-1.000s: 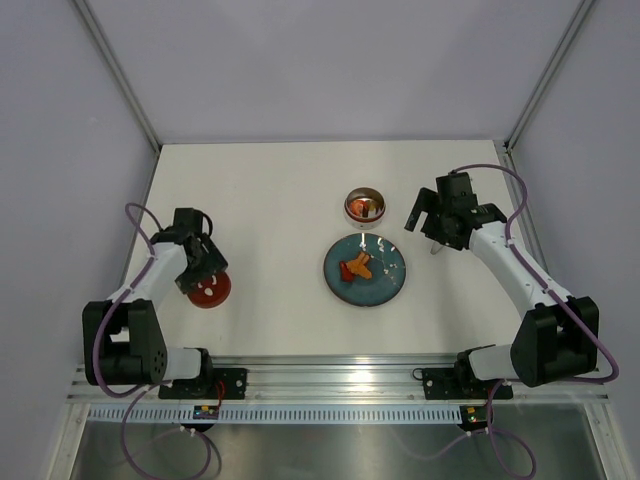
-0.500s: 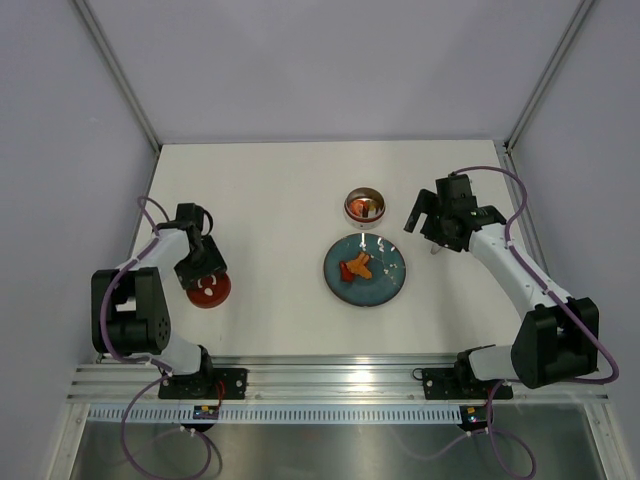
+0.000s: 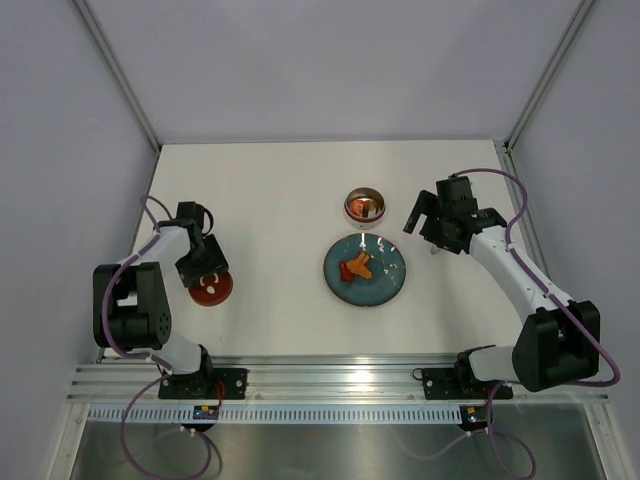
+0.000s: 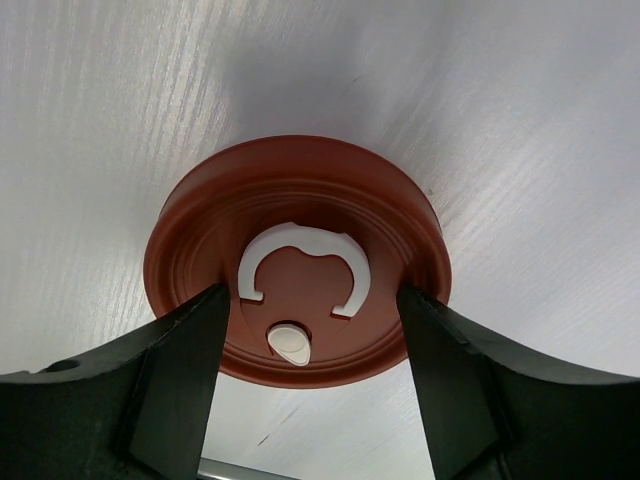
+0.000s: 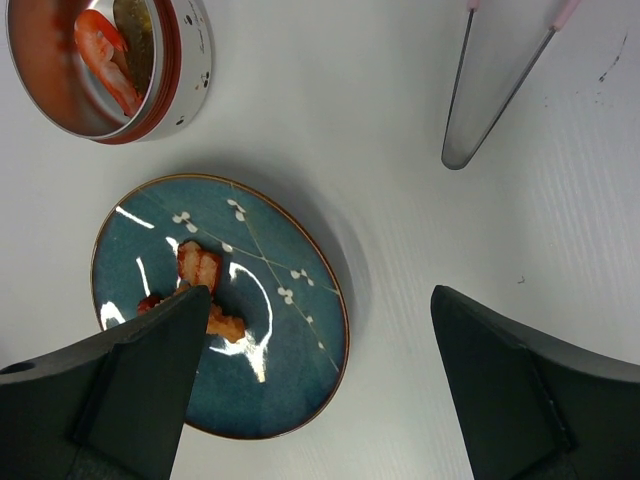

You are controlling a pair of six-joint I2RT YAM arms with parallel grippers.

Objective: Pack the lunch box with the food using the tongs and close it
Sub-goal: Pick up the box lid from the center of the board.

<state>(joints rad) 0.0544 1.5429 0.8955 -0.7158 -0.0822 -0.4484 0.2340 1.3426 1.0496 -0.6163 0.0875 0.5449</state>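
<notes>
The red lid point(image 4: 300, 240) with its white curled mark lies flat on the table at the left point(image 3: 212, 288). My left gripper point(image 4: 315, 300) point(image 3: 200, 266) is open over its near part, both fingertips overlapping the lid's top; I cannot tell whether they touch it. The steel lunch box point(image 3: 365, 206) point(image 5: 150, 90) stands open with a red-orange piece of food point(image 5: 105, 50) inside. More food point(image 3: 356, 267) point(image 5: 205, 275) lies on the teal plate point(image 3: 385, 285) point(image 5: 290, 380). My right gripper point(image 5: 320, 300) point(image 3: 438, 238) hangs open and empty right of the plate. The tongs point(image 5: 490, 90) lie on the table beyond it.
The white table point(image 3: 280, 190) ends at a metal rail along the near edge point(image 3: 340, 365). Grey walls and frame posts close in the back and both sides.
The left arm has folded in toward its base and its jaws have narrowed a little over the lid. The right arm has barely moved.
</notes>
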